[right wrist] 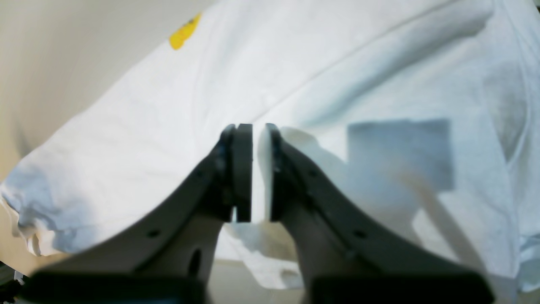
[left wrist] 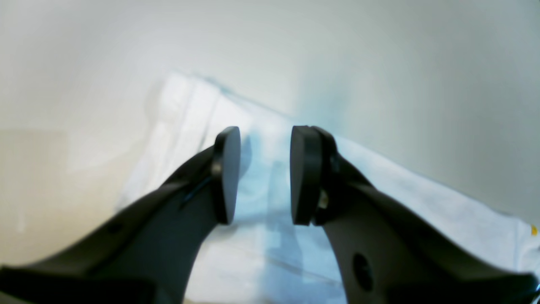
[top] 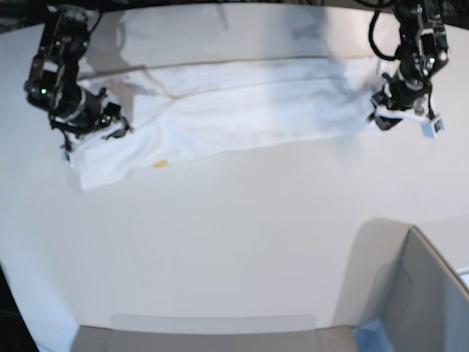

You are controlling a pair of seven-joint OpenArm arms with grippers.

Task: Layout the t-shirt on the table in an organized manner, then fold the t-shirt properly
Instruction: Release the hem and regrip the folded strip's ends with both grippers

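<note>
The white t-shirt [top: 234, 110] lies as a long folded strip across the far part of the white table [top: 234, 242]. A small yellow bit of print [top: 159, 163] shows near its front edge. My right gripper [top: 110, 125] is at the strip's left end. In the right wrist view its pads [right wrist: 244, 169] are shut on a fold of the t-shirt [right wrist: 295, 63]. My left gripper [top: 381, 116] is at the strip's right end. In the left wrist view it [left wrist: 265, 177] is open and empty well above the t-shirt [left wrist: 422, 198].
A grey box [top: 418, 293] with a blue corner [top: 374, 337] stands at the near right of the table. Bare tabletop [left wrist: 379, 63] lies beyond the shirt's edge in the left wrist view, and to the shirt's left in the right wrist view [right wrist: 63, 50].
</note>
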